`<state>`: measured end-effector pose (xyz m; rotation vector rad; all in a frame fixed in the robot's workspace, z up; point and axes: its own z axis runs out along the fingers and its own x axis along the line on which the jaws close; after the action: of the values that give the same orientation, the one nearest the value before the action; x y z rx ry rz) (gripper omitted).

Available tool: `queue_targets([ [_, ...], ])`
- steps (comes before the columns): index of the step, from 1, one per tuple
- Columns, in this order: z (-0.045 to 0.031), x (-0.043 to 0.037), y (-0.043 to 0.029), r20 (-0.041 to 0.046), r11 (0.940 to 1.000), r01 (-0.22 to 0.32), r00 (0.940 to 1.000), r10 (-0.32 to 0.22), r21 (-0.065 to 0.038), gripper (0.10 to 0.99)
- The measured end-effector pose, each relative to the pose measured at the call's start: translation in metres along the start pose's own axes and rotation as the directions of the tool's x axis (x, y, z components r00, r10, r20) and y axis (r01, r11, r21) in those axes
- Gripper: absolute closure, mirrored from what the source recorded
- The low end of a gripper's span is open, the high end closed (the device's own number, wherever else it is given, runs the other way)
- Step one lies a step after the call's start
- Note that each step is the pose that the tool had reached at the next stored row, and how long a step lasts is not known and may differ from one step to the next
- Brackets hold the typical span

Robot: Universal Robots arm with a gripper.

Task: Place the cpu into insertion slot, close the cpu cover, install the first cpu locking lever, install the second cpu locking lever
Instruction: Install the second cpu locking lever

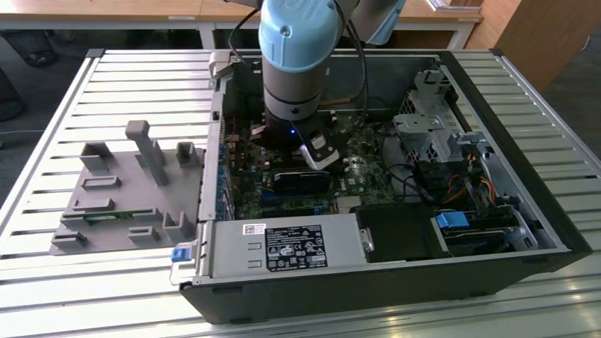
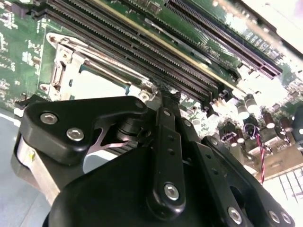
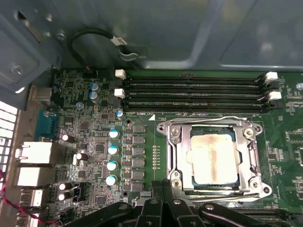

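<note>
Slatted table [image 1: 56,105]; one cpu [image 3: 214,161], four memory slots [image 3: 194,94].

Bright, even daylight; glare, soft blur.

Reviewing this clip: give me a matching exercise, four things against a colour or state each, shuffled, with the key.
Things:
1. cpu
2. cpu cover
3. memory slots
4. gripper

States:
A. long, black, empty, white end clips
B. silvery frame lying flat around the chip
C. black linkage, poised by the socket's edge
D. stained metal face, seated in the socket

Pairs: 1-D, 2-B, 3-A, 4-C
</note>
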<state>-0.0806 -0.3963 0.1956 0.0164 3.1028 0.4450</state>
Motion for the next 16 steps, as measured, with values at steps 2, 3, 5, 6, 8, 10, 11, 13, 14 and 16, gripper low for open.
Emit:
queue_targets([
  [2, -0.0041, 0.0000, 0.0012, 0.0001, 1.0000, 0.000, 1.0000, 0.000, 0.000, 0.980],
  [3, -0.0059, -0.0001, 0.0018, 0.0001, 1.0000, 0.000, 1.0000, 0.000, 0.000, 0.980],
  [5, -0.0093, -0.0001, 0.0028, 0.0000, 1.0000, 0.000, 1.0000, 0.000, 0.000, 0.980],
  [6, -0.0110, -0.0001, 0.0033, -0.0001, 1.0000, 0.000, 1.0000, 0.000, 0.000, 0.980],
  [8, -0.0135, -0.0001, 0.0041, -0.0007, 1.0000, -0.001, 1.0000, 0.001, 0.000, 0.980],
  [10, -0.0176, -0.0001, 0.0052, -0.0010, 1.0000, -0.001, 1.0000, 0.001, 0.000, 0.980],
  [11, -0.0201, -0.0001, 0.0060, -0.0012, 1.0000, -0.001, 1.0000, 0.001, 0.000, 0.980],
  [13, -0.0268, -0.0002, 0.0079, -0.0014, 1.0000, -0.001, 1.0000, 0.001, 0.000, 0.980],
  [14, -0.0300, -0.0002, 0.0088, -0.0015, 1.0000, -0.002, 1.0000, 0.002, 0.000, 0.980],
  [16, -0.0344, -0.0002, 0.0101, -0.0015, 1.0000, -0.002, 1.0000, 0.002, 0.000, 0.980],
])
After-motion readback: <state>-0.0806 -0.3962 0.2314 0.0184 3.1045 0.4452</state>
